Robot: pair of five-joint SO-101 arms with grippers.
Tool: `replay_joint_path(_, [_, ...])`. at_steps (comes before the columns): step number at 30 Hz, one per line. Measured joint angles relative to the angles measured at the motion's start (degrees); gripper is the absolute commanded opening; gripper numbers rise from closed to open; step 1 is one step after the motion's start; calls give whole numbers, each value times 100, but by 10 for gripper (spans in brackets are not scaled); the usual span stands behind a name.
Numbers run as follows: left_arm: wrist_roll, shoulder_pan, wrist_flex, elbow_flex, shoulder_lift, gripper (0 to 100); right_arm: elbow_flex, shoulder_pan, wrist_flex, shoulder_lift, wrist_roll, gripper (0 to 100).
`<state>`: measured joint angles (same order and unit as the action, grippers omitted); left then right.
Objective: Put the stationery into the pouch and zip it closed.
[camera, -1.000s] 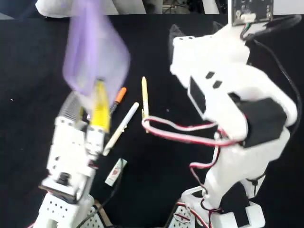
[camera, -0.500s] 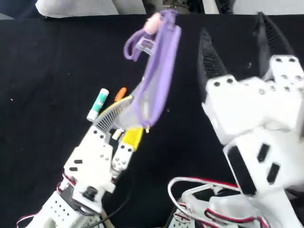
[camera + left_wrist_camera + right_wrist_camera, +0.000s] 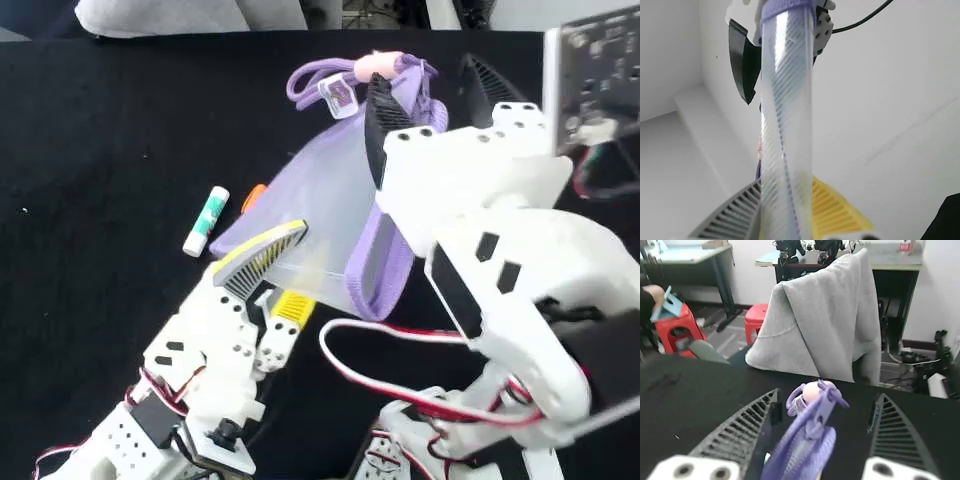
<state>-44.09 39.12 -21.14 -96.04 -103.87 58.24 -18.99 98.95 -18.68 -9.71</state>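
My left gripper (image 3: 295, 268) is shut on the lower end of a translucent purple pouch (image 3: 335, 205), which it holds above the black table (image 3: 100, 130). In the left wrist view the pouch (image 3: 787, 125) stands edge-on between the grey and yellow fingers (image 3: 840, 215). My right gripper (image 3: 420, 75) is open, its black fingers on either side of the pouch's top with the strap and pink charm (image 3: 812, 395). A green-and-white glue stick (image 3: 205, 222) lies on the table left of the pouch. An orange pen tip (image 3: 254, 194) peeks out from behind the pouch.
A grey jacket (image 3: 820, 315) hangs over a chair beyond the table's far edge, with a red stool (image 3: 675, 325) on the floor behind. Red and white cables (image 3: 400, 395) loop at the right arm's base.
The pouch swung from the upper left down toward the middle. The left arm turned right with it. The right gripper came in and now straddles the pouch's top.
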Motion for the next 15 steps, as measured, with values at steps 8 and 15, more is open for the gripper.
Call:
replay_joint_path(8, [-26, -554, 0, 0, 0, 29, -70, -9, 44, -35, -273, 283])
replay_joint_path(15, [-26, -624, -273, -9, 26, 29, -905, 0, 44, -141, -308, 283])
